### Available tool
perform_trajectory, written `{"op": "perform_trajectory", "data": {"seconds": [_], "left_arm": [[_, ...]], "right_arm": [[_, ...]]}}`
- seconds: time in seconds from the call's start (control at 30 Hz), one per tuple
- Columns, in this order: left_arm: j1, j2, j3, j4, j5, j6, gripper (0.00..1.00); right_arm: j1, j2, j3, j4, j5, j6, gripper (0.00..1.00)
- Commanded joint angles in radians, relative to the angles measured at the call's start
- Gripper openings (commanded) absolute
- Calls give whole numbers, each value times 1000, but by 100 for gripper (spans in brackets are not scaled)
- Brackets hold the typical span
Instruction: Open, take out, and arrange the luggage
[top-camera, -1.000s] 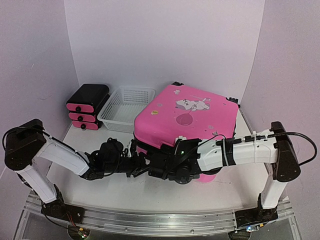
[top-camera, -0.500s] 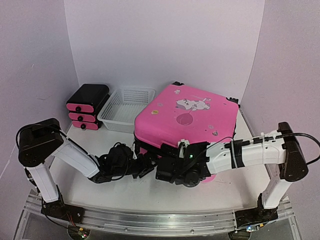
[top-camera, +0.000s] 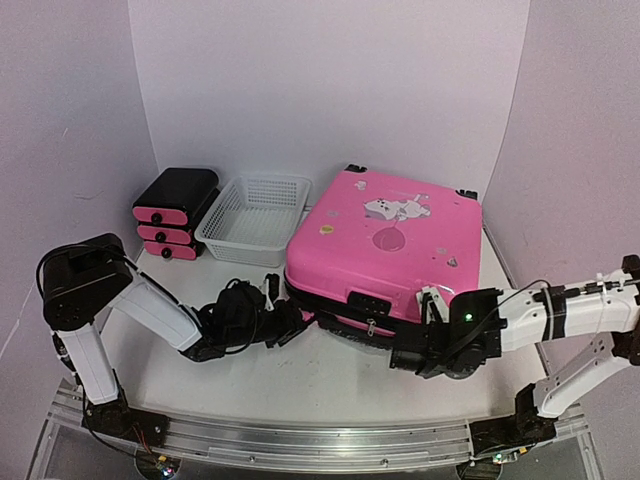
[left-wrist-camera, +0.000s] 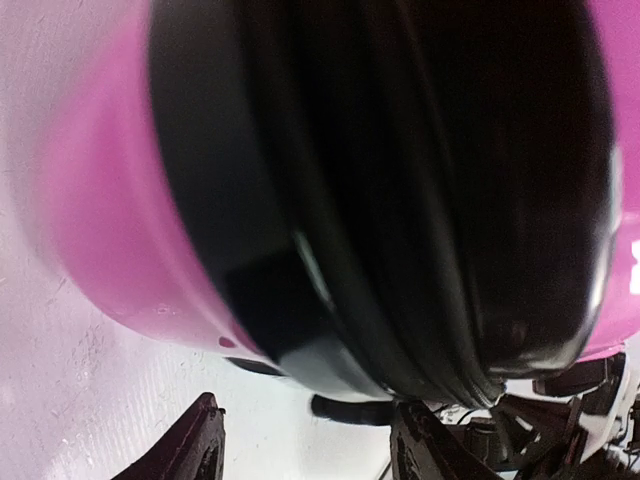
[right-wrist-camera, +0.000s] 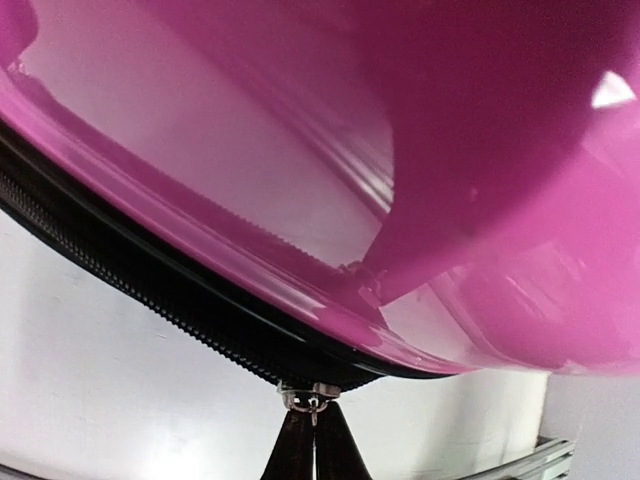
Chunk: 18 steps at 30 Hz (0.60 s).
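The pink luggage (top-camera: 385, 240) lies flat on the table at right of centre, its black zipper band (top-camera: 340, 318) along the near side. My right gripper (top-camera: 428, 303) is at the near right corner of the luggage. In the right wrist view the right gripper (right-wrist-camera: 313, 432) is shut on the small metal zipper pull (right-wrist-camera: 310, 398), under the pink shell (right-wrist-camera: 450, 150). My left gripper (top-camera: 288, 318) is at the near left corner. In the left wrist view the left gripper (left-wrist-camera: 305, 420) is open below the black band (left-wrist-camera: 400, 200), with nothing gripped between its fingers (left-wrist-camera: 195, 445).
A black drawer unit with pink fronts (top-camera: 175, 212) stands at the back left, with a white mesh basket (top-camera: 255, 215) beside it, touching the luggage. White walls close in the back and both sides. An aluminium rail (top-camera: 300, 440) runs along the near edge.
My right gripper has moved right along the near side of the luggage to its right corner, still shut. The luggage has shifted and turned to the right. My left gripper has followed slightly to the right.
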Motion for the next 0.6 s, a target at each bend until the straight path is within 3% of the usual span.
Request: {"op": "perform_trajectory", "data": {"seconds": [0.0, 0.1, 0.23, 0.43, 0.57], "left_arm": [[10, -76, -10, -11, -82, 98, 56], [-12, -140, -58, -13, -59, 103, 62], [-43, -213, -91, -20, 18, 22, 72], [-105, -155, -60, -19, 19, -176, 68], [-105, -145, -91, -9, -94, -243, 65]], "right_arm": [[-8, -154, -22, -126, -55, -166, 0], [-8, -135, 55, 62, -110, -386, 0], [-7, 25, 221, 115, -139, -495, 0], [13, 208, 381, 154, -229, -572, 0], [23, 235, 396, 192, -243, -575, 0]]}}
